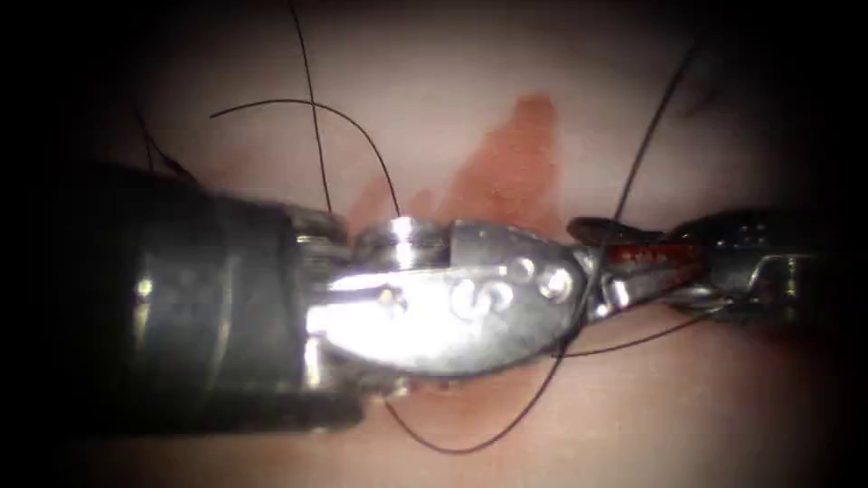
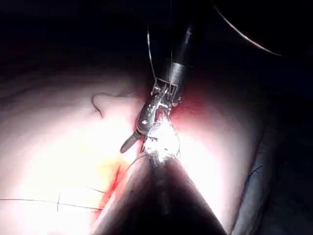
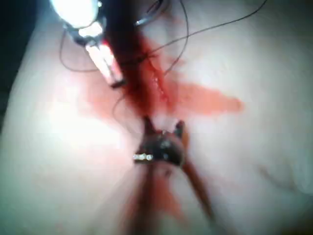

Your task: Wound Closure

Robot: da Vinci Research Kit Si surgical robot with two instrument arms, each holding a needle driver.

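A: Starting at the left. What's there?

B: The left tool (image 1: 646, 262), big and shiny, reaching across the tissue (image 1: 633, 416) to the middle. Red on its tip.

A: Holding anything?

B: Cannot tell. Dark thread (image 1: 470, 445) right up against the tip, curling round on the near side. More thread standing up on the far side.

A: And in the middle?

B: Red fluid (image 1: 515, 163) smeared on the tissue, just past the tools. The cut (image 3: 159, 83) seen from the right wrist, wet and red, with thread lying over it.

A: Then the right?

B: The right tool (image 3: 164, 126), tip to tip with the left one. Spread wide. Gripping nothing.

A: Where's the needle?

B: Likely by the far end of the cut. Lots of thread, but a shiny curve of steel there, seen from the right wrist.

A: Much done?

B: Some, probably. Thread already out all around the cut. Still looks a bit open, though. No knot to be seen. More closing left, likely.
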